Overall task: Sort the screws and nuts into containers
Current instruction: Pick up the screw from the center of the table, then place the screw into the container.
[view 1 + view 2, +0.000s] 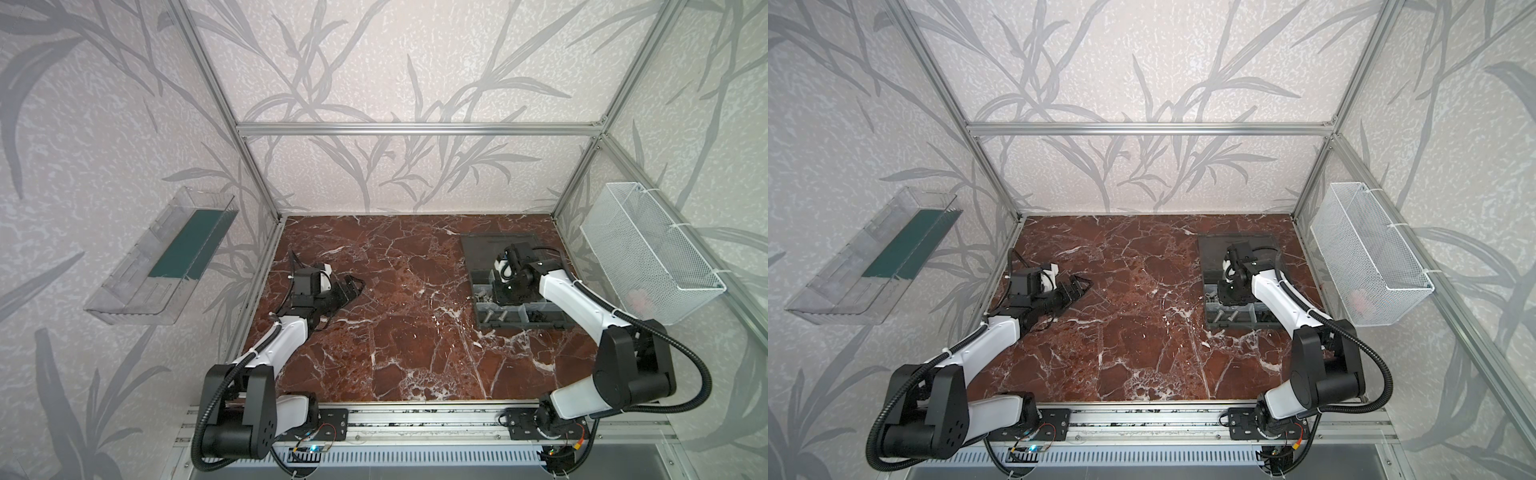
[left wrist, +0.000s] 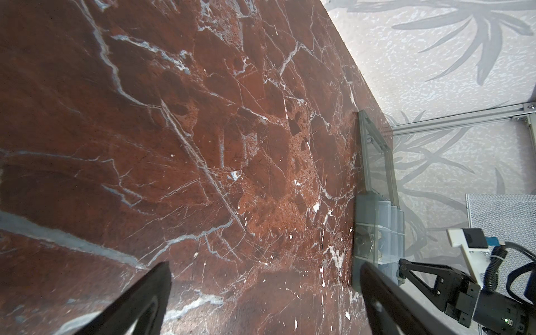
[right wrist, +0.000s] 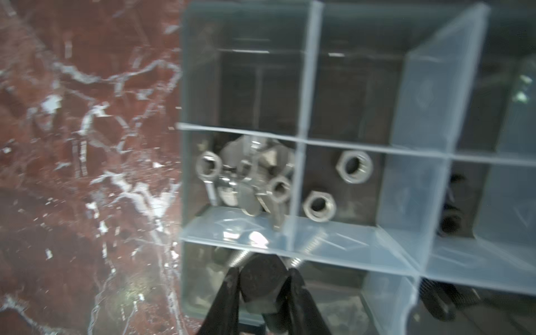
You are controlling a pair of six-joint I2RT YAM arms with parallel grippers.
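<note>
The right gripper (image 3: 262,277) hangs over a dark grey plastic organiser box with pale translucent dividers (image 1: 515,326), which sits at about two o'clock on the red-brown marble tabletop (image 1: 395,324). Its jaws are nearly closed and clamped on a black hex-headed screw (image 3: 261,290). It appears poised to drop the screw into a compartment apart from the silver hexagonal nuts (image 3: 354,167), which lie in a neighbouring one. At nine o'clock the left gripper (image 2: 264,269) hovers low over bare marble with its jaws spread wide and empty, seemingly parked clear of the work.
</note>
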